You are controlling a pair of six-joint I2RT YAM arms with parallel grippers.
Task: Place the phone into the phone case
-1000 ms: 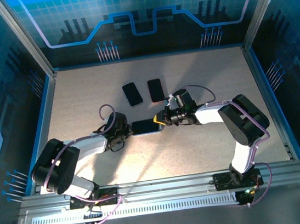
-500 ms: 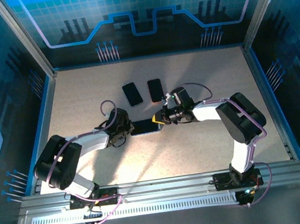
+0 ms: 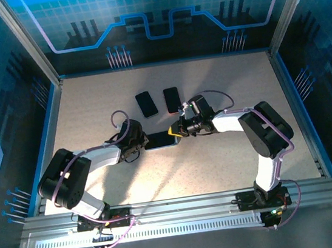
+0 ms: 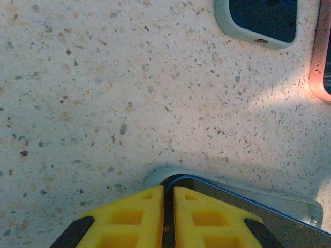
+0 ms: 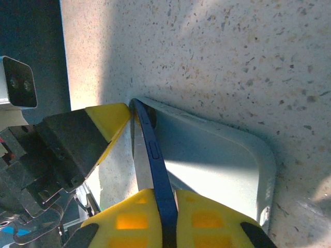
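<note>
Item 1, case (image 5: 217,155): pale grey-green shell, matte, with rounded corners and a raised lip, lying open side up on the speckled stone-look table (image 3: 221,80).

Item 2, phone (image 5: 154,155): thin slab with a dark glossy face, a blue metallic rim and a small side button. I am seeing it sitting tilted in the case. It is meeting the case at the end by the left gripper and standing off the case floor at the right gripper's end.

Item 3, right gripper (image 3: 178,131): at the case's right end. Its blocky yellow fingers (image 5: 207,219), moulded with square pockets, are clamping the phone's rim between them.

Item 4, left gripper (image 4: 169,192): at the case's left end. Its matching yellow fingers are drawn together with a thin slit between them, and the tips are resting at the phone's corner. I cannot tell whether they are pinching anything.

Item 5, second case (image 4: 243,35): beyond the case, well apart from it, pale and rounded around a dark face.

Item 6, pink case (image 4: 316,67): just beside the second case, with a pinkish rim.
</note>
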